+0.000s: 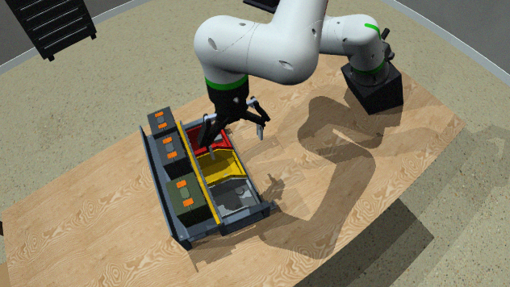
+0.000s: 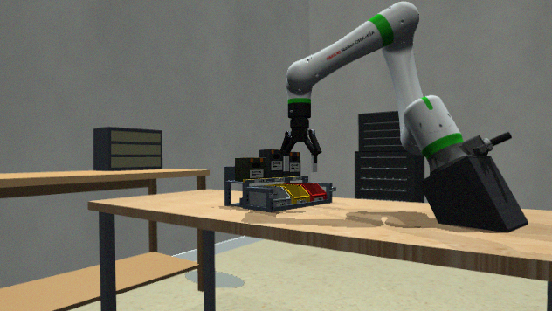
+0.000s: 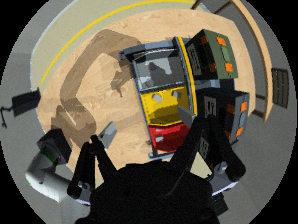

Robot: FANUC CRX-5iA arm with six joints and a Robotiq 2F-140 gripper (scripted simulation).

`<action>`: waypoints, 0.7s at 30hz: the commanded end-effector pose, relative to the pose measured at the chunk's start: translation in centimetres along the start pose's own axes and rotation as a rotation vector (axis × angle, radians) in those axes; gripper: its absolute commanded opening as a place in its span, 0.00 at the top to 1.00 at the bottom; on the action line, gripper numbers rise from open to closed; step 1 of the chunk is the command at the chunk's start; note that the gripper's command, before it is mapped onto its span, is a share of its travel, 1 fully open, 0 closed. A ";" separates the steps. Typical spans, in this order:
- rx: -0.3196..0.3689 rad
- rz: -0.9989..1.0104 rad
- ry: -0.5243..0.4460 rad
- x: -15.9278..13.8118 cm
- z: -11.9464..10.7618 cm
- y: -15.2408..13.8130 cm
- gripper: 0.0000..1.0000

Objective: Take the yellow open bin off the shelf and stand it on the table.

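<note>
Yellow plastic open-fronted bin [image 1: 219, 165] sits in the middle slot of the low grey metal shelf [image 1: 155, 169], on the front row, its open front facing out toward the bare side of the table. What lies inside it is too small to make out. On one side of it stands a red open bin [image 1: 206, 135], on the other a grey open bin [image 1: 234, 197]; all three are side by side and look level. A yellow strip [image 1: 199, 173] runs along the shelf behind them. Behind that strip, on the raised back row, stand three dark closed boxes [image 1: 173, 151], one olive green and two near black, each with orange tabs on top.

Above the shelf hangs the black two-finger gripper [image 1: 236, 139], pointing down with its fingers spread wide and nothing between them. From the top view one fingertip [image 1: 211, 151] lies over the seam between the red and yellow bins, the other [image 1: 260, 132] stands out over the table in front of the shelf. In the exterior view the gripper [image 2: 301, 163] is above the bins, not touching them.

The shelf rests on a light wooden table top [image 1: 101, 226]. The white arm [image 1: 258, 44] with green bands rises from a black slanted base [image 1: 391, 102] at the far end of the table.
</note>
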State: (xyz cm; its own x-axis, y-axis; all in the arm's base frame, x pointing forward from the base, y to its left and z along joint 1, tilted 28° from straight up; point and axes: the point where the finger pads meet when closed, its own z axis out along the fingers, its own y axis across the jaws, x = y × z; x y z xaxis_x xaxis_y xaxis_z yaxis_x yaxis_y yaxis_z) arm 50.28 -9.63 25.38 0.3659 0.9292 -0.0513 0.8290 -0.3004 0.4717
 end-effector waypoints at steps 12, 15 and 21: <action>0.000 0.000 0.000 -0.3 -0.1 -0.1 0.00; 0.000 0.000 0.000 -0.3 -0.1 -0.1 0.00; 0.000 0.000 0.000 -0.3 -0.1 -0.1 0.00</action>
State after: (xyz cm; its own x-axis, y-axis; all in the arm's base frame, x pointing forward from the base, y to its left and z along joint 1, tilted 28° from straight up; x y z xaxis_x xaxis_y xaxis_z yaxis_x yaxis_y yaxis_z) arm 50.10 -9.87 25.40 0.3659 0.9292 -0.0513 0.8290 -0.3004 0.4717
